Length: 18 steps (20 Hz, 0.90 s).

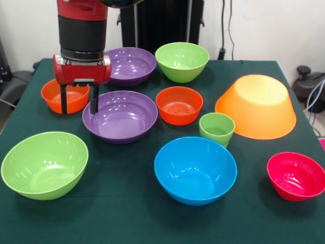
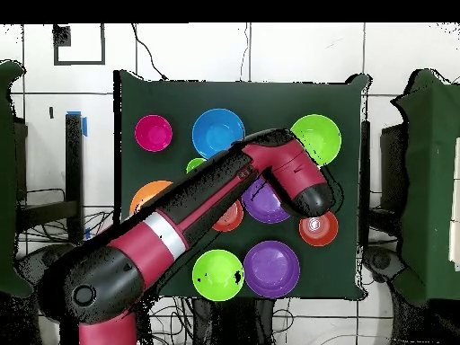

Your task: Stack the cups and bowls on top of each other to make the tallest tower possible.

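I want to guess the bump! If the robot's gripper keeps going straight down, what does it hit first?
Probably the near green bowl on one side, or the near purple bowl on the other. The open gripper hangs between them; depth is hard to judge.

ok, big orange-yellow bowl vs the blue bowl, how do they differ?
The orange-yellow bowl lies upside down, rim on the cloth; the blue bowl stands upright, opening up. The orange-yellow bowl is wider than the blue bowl. In the front view the orange-yellow one sits at the right edge of the table, and the blue one sits nearer the camera, toward the middle. Both are glossy round plastic, empty, and away from the tool.
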### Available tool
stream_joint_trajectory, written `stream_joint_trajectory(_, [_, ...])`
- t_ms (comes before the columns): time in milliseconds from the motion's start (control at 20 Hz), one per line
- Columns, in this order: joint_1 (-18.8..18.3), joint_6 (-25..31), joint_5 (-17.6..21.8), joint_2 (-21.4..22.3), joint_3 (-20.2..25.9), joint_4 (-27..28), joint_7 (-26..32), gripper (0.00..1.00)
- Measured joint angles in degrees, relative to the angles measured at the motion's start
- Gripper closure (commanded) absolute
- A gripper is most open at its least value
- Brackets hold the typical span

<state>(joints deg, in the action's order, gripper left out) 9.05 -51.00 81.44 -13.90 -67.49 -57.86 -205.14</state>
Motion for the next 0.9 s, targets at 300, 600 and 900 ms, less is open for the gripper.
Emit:
stream_joint_trajectory(300, [0.0, 0.0, -0.2, 0.0, 1.1, 0.0, 0.0, 0.00])
stream_joint_trajectory(600, [0.0, 0.0, -0.3, 0.0, 1.4, -0.2, 0.0, 0.00])
stream_joint_trajectory(900, [0.0, 0.0, -0.5, 0.0, 1.7, -0.8, 0.0, 0.00])
